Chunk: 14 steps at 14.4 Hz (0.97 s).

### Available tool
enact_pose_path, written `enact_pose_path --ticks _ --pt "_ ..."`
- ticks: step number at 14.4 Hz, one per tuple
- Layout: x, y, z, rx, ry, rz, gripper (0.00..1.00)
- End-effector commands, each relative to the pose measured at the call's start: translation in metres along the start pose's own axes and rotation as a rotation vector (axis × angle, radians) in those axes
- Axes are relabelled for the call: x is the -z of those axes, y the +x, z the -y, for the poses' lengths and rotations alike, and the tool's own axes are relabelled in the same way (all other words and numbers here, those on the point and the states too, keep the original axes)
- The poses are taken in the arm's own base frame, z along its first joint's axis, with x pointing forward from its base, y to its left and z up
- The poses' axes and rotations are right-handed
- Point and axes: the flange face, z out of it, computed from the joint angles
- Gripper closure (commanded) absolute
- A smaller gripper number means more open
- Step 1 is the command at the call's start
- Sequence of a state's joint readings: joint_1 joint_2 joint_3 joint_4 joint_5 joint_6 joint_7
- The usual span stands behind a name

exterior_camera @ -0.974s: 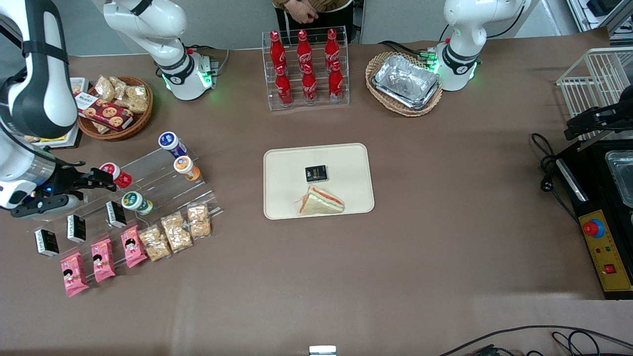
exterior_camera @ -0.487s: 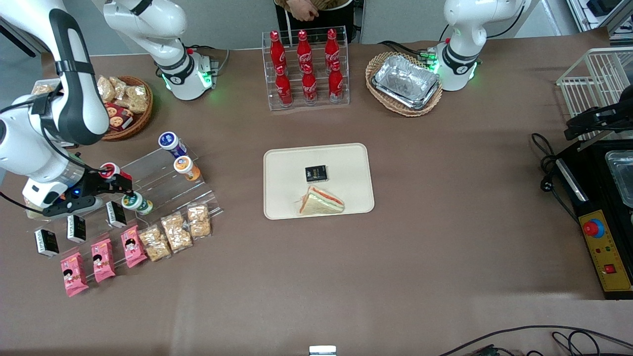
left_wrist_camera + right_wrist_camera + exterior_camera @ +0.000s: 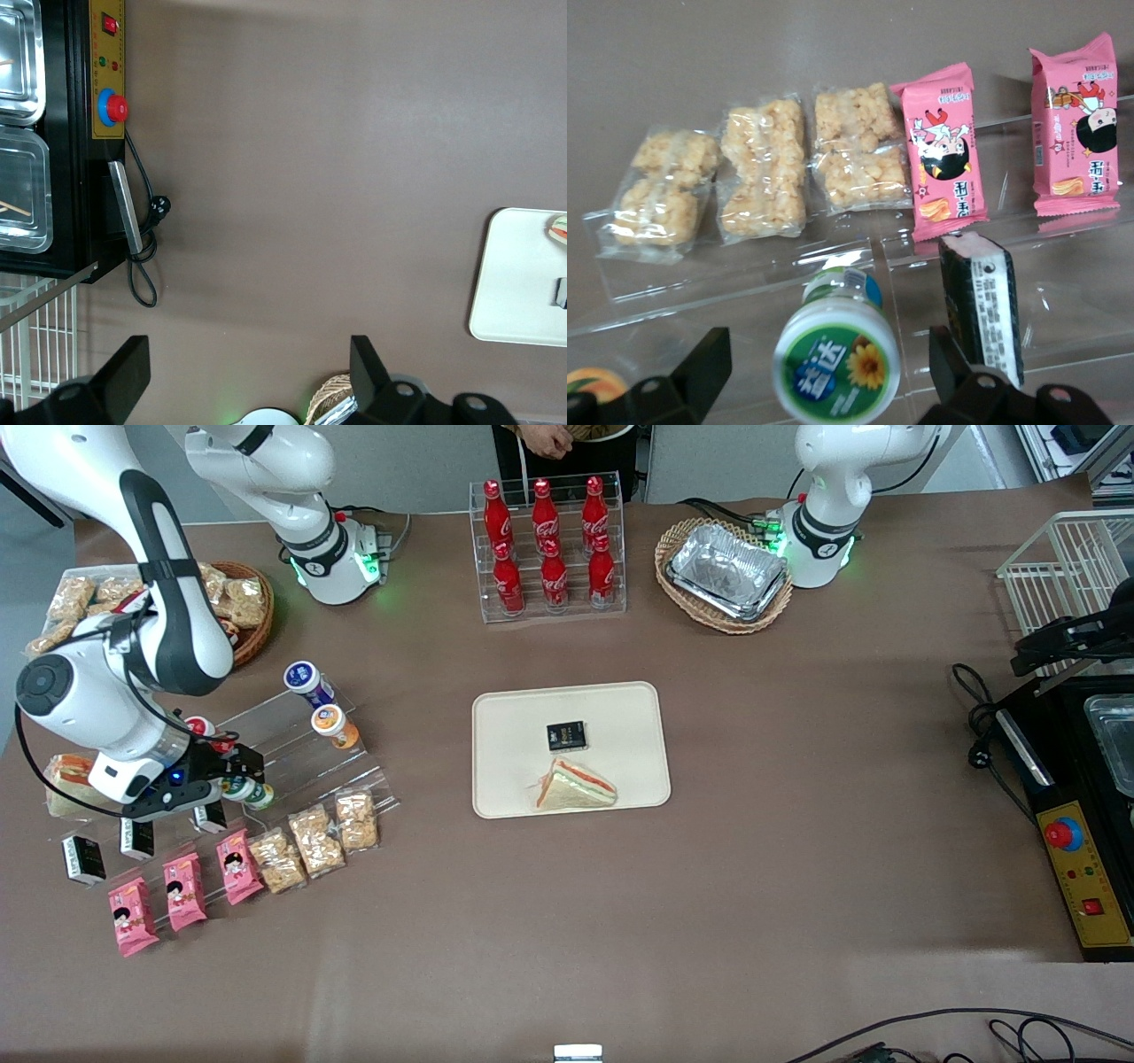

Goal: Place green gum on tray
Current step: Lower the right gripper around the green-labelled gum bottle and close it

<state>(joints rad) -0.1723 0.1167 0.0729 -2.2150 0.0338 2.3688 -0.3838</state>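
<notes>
The green gum (image 3: 257, 794) stands on a clear stepped shelf (image 3: 283, 748) toward the working arm's end of the table; my gripper (image 3: 232, 772) hangs right over it and covers part of it. In the right wrist view its green-rimmed white lid (image 3: 837, 359) sits between my two black fingers (image 3: 700, 370), which stand wide apart and clear of it. The gripper (image 3: 828, 376) is open and holds nothing. The cream tray (image 3: 514, 708) lies at mid-table with a black packet (image 3: 565, 735) and a sandwich (image 3: 576, 786) on it; its edge also shows in the left wrist view (image 3: 509, 283).
On the shelf are a red-lidded bottle (image 3: 200, 726), an orange-lidded bottle (image 3: 332, 724), a blue-lidded bottle (image 3: 306, 678), black boxes (image 3: 982, 305), rice-cracker bags (image 3: 764, 181) and pink packets (image 3: 943, 150). A cola rack (image 3: 547, 545) and a wicker basket of foil trays (image 3: 725, 571) stand farther from the camera.
My arm has come down over the shelf. The gripper has moved past the red-lidded bottle and now sits over the green gum, still open.
</notes>
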Motion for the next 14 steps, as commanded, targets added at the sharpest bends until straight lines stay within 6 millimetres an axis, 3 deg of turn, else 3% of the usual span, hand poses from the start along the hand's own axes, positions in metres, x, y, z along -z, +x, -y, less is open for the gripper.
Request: enact_pose_path --ticks 1,3,8,11,14 --pt "-0.015 0.0 -0.008 0.031 -0.021 -0.003 0.01" --pt "-0.018 0.001 -0.009 0.034 -0.02 -0.003 0.09" --pt "-0.013 0.004 -0.01 0.033 -0.024 -0.013 0.59" --pt "0.003 0.01 -0.012 0.031 -0.025 -0.013 0.59" --pt "0.048 0.031 -0.015 0.031 0.003 0.047 0.59"
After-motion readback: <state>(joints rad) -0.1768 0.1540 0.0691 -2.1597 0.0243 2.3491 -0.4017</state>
